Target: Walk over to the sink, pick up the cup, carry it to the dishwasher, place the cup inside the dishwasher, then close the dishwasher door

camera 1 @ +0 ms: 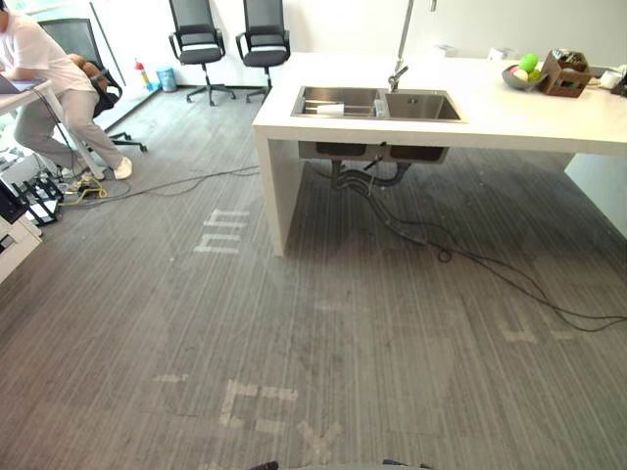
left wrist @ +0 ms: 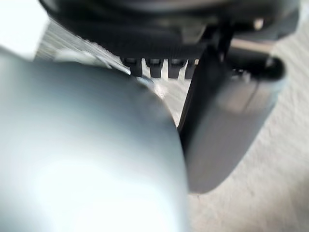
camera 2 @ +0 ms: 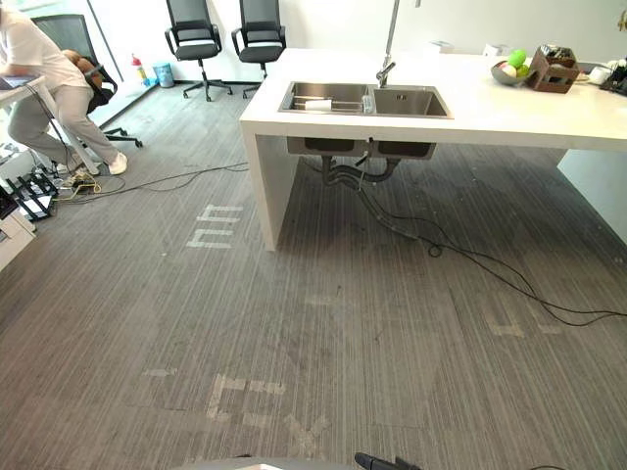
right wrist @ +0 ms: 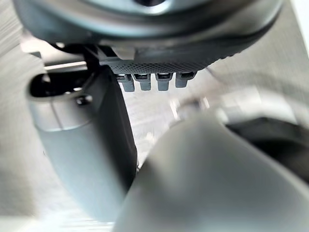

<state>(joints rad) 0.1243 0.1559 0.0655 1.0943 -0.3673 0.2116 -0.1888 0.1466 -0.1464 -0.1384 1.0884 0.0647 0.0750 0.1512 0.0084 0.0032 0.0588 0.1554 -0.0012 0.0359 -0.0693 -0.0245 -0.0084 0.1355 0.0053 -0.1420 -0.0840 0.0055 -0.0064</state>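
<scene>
A steel double sink (camera 1: 378,103) is set into a white counter island (camera 1: 509,122) some way ahead across the floor, with a tall faucet (camera 1: 400,59) behind it. A small white object (camera 1: 331,110), possibly the cup, lies in the sink's left basin; it is too small to tell. My left hand (left wrist: 227,121) hangs low with relaxed fingers and holds nothing. In its own wrist view my right hand (right wrist: 87,145) is likewise relaxed, with nothing in it.
A person (camera 1: 49,83) sits at a desk at the far left, with cables and a power strip (camera 1: 69,186) on the floor nearby. Two office chairs (camera 1: 230,44) stand at the back. Black cables (camera 1: 470,257) trail from under the sink. A fruit bowl (camera 1: 522,73) and a brown box (camera 1: 566,74) sit on the counter's right.
</scene>
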